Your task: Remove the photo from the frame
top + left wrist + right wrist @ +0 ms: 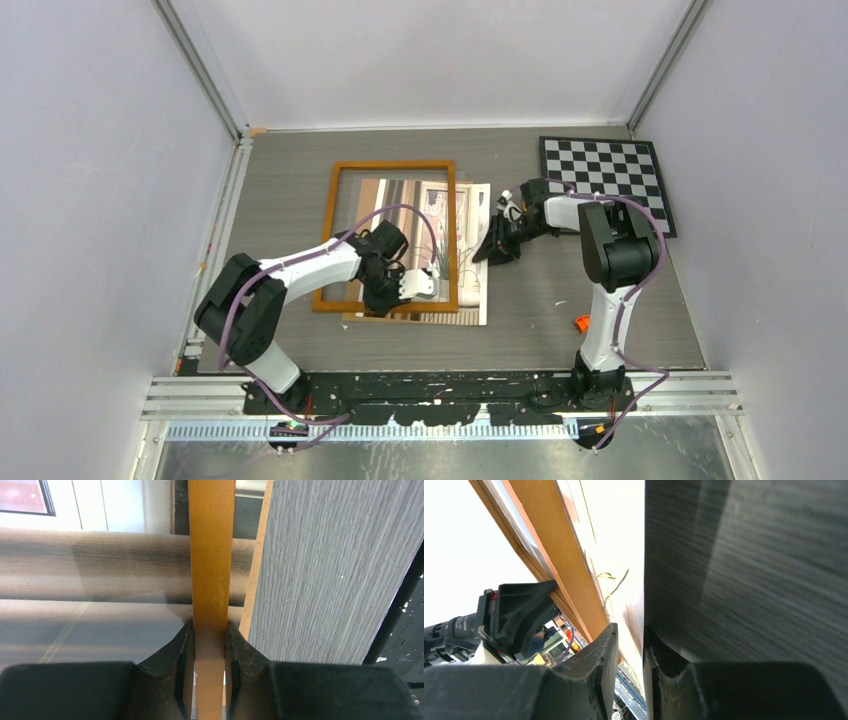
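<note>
Top external view shows the frame (390,166), a narrow orange-brown wooden rectangle, lying mid-way across the grey worktop (560,300). The photo (473,270) is offset beneath it, so a pale strip pokes past the border on the side toward the right hand (497,245). The left hand (408,285) reaches in over the frame's near edge. Its wrist camera shows the left hand (210,630) pressed together on the frame (211,555), one finger on each side of the wooden bar. The right hand sits at the photo's outer edge. On its own wrist camera the right hand (630,635) has its fingers a little apart, with the photo (619,530) running down into the gap and the frame (569,565) just beyond. I cannot tell whether it is pinching the paper or merely straddling it. My reading is that the separating step is under way: one hand steadies the frame while the other works the print sideways. The next move would call for a sure pinch on the photo's edge, then a flat pull away from the left hand without buckling the paper. Behind the right hand lies a black-and-white checkerboard (605,180), close enough to crowd the pull. A small orange bit (581,322) lies nearer that arm's base, and the left arm's purple cable (400,206) loops over the frame.
</note>
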